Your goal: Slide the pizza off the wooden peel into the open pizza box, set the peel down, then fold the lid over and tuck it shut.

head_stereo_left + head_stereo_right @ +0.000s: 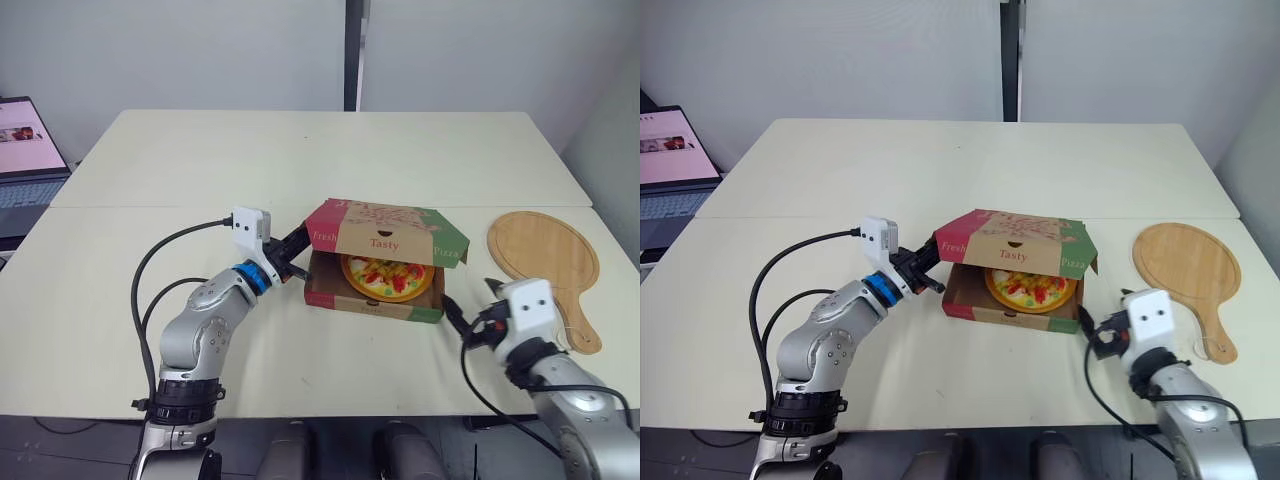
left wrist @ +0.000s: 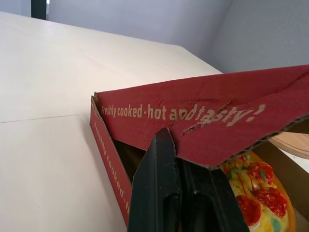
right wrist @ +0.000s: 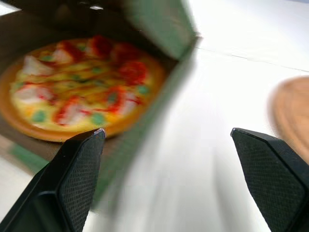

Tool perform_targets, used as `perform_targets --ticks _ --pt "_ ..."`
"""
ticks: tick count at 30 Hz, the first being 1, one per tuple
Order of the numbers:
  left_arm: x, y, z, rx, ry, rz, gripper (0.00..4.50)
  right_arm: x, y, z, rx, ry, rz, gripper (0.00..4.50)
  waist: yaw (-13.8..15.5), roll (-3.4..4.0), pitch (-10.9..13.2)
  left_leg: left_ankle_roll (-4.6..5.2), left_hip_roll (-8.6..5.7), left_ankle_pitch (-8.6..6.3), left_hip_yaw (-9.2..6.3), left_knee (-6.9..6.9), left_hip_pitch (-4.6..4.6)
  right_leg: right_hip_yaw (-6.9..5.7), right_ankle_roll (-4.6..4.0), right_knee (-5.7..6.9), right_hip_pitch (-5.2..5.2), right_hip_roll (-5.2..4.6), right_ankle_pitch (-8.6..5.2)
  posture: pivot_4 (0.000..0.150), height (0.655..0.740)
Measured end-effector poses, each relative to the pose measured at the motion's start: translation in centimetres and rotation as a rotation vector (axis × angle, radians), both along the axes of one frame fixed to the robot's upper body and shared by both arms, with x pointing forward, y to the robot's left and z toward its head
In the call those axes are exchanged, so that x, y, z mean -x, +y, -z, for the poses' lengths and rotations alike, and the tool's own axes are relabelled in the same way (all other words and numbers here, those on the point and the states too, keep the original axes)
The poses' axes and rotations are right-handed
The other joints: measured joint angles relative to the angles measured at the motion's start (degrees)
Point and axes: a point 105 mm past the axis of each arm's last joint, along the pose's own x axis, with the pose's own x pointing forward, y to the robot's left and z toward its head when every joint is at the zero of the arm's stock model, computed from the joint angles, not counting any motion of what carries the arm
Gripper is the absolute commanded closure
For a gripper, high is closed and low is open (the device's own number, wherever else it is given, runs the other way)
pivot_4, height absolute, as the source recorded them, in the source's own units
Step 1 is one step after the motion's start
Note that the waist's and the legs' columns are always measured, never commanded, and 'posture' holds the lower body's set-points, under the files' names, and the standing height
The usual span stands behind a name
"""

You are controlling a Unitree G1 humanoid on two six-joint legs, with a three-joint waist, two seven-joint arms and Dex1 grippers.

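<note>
The pizza box (image 1: 368,308) sits mid-table with the pizza (image 1: 388,275) inside it. Its red and green lid (image 1: 385,232) is folded partway over, slanting above the pizza with the front still gaping. My left gripper (image 1: 296,256) is at the box's left side, shut on the lid's red side flap (image 2: 193,116). My right gripper (image 1: 455,318) stands open just off the box's front right corner, touching nothing; its fingers (image 3: 79,164) are spread wide. The wooden peel (image 1: 545,255) lies flat on the table to the right.
A laptop (image 1: 25,160) stands open at the far left edge. The cream table (image 1: 300,150) stretches bare behind the box. Cables loop from both wrists. The peel's handle (image 1: 582,335) lies close to my right arm.
</note>
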Motion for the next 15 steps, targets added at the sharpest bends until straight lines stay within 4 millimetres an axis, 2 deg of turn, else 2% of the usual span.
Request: perform_targets --ticks 2,5,9,12,13,15 --pt "0.0 0.1 0.1 -0.003 0.0 0.001 4.5 -0.2 -1.0 -1.1 -0.01 -0.034 0.024 0.61 -0.04 0.0 0.0 0.0 0.01 0.0 0.01 0.0 0.01 0.01 0.0 0.01 0.0 0.01 0.0 0.15 0.74" --pt "0.1 0.2 0.1 -0.011 -0.001 0.005 4.5 -0.8 -2.0 -3.2 -0.025 -0.092 0.034 1.67 -0.07 0.0 0.0 0.0 0.02 0.0 0.01 0.0 0.03 0.01 0.0 0.01 0.02 0.04 0.0 0.15 0.74" --pt "0.2 0.1 0.4 -0.017 0.002 0.012 4.5 -2.1 -0.7 -6.6 -0.049 -0.185 -0.025 3.09 -0.05 0.01 -0.01 0.0 0.05 0.0 0.0 0.0 0.02 0.04 0.0 0.02 0.01 0.1 0.0 0.15 0.74" --pt "0.3 0.2 0.5 -0.019 0.002 0.009 4.5 -2.8 0.9 -8.0 -0.06 -0.205 -0.097 4.23 0.05 0.01 -0.01 0.0 0.05 0.0 0.01 0.0 0.01 0.06 0.0 0.0 0.01 0.1 0.0 0.15 0.74" --pt "0.3 0.2 0.5 -0.019 0.0 0.009 4.5 -2.9 1.3 -8.2 -0.062 -0.202 -0.12 4.47 0.06 0.01 -0.01 0.0 0.05 0.0 0.01 0.0 0.0 0.07 0.0 0.0 0.01 0.1 0.0 0.15 0.74" --pt "0.2 0.2 0.5 -0.02 -0.002 0.008 4.5 -3.2 2.4 -8.6 -0.057 -0.187 -0.172 4.47 0.03 0.01 -0.01 0.0 0.05 0.0 0.01 0.0 0.01 0.07 0.0 0.0 0.01 0.1 0.0 0.15 0.74"
